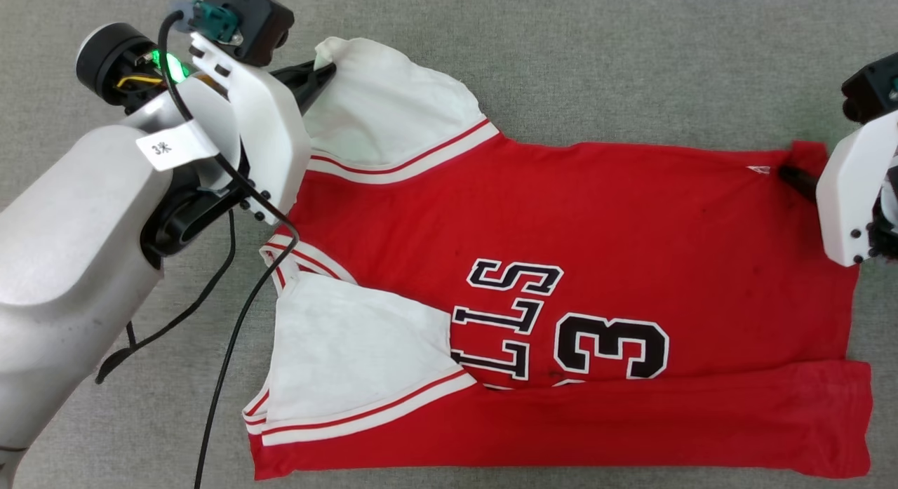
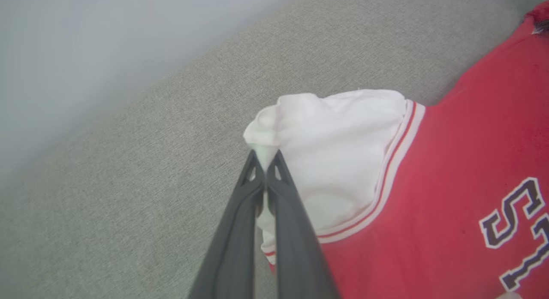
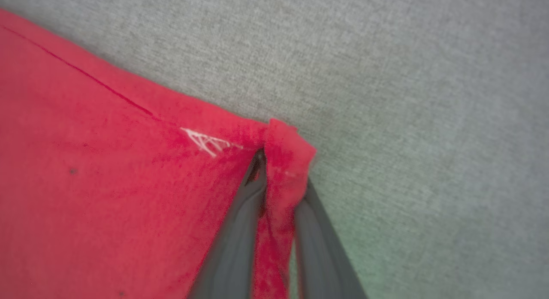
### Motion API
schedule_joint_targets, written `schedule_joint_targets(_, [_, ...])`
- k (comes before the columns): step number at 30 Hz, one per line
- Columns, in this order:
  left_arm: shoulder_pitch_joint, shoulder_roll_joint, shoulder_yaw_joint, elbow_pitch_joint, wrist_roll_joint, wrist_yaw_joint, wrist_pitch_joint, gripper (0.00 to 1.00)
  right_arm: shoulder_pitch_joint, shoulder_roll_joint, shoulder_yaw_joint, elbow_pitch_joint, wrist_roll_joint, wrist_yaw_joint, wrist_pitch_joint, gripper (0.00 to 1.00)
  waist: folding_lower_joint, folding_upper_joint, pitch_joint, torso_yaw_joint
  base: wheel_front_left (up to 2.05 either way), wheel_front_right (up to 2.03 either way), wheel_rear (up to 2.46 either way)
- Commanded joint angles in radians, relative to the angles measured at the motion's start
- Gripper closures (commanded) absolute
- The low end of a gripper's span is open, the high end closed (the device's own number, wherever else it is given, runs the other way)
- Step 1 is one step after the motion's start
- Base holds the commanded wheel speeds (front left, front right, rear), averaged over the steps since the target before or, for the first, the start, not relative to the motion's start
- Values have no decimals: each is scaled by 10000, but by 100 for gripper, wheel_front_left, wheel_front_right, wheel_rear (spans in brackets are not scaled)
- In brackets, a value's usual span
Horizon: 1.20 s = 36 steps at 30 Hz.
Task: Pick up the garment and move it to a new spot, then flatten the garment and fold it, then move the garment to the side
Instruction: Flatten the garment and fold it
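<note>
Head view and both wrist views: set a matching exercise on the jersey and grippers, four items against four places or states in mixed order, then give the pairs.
Column one
1. left gripper
2. right gripper
3. number 3
4. near sleeve

Column two
A. black, outlined in white
B. red hem corner between its fingers
C. shut on the far sleeve at its tip
D. white, lying over part of the letters

Pairs: 1-C, 2-B, 3-A, 4-D
</note>
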State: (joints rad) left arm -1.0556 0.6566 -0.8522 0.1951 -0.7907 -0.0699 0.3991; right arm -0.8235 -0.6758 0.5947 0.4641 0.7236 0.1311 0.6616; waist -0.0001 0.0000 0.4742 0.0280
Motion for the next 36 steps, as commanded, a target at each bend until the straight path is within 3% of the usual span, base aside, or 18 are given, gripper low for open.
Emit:
schedule_joint_targets(1, [59,81,-4,109,-41,-44,-102,100,150,91,390,274,120,-8,-378,100,1,0,-129,-65,0,0,0])
schedule_joint_targets(9, [589,141,-53,307,-207,-39,-446,100,184,-190,609,-34,698,-11,-2730,100,1,0,-997,-209,0,0,0])
schedule_joint_targets(15, [1593,553,-61,-66,-355,273,-802,100,1095,-454,721,-591,849,-11,-3990,100,1,0,-1649,-342,0,0,0])
schedule_joint_targets(27, [4300,1368,-99,-1553,-1004,1519,-1464,100,3517,-569,197,-1125,754,-11,-5024,100,1,0,-2756,-302,0,0,0])
schedule_joint_targets(36, [5986,1520,-283,-2028,-1535,2168,-1864,100,5448,-418,-649,-1721,606,-11,-5377,100,1,0,-3392,-205,0,0,0])
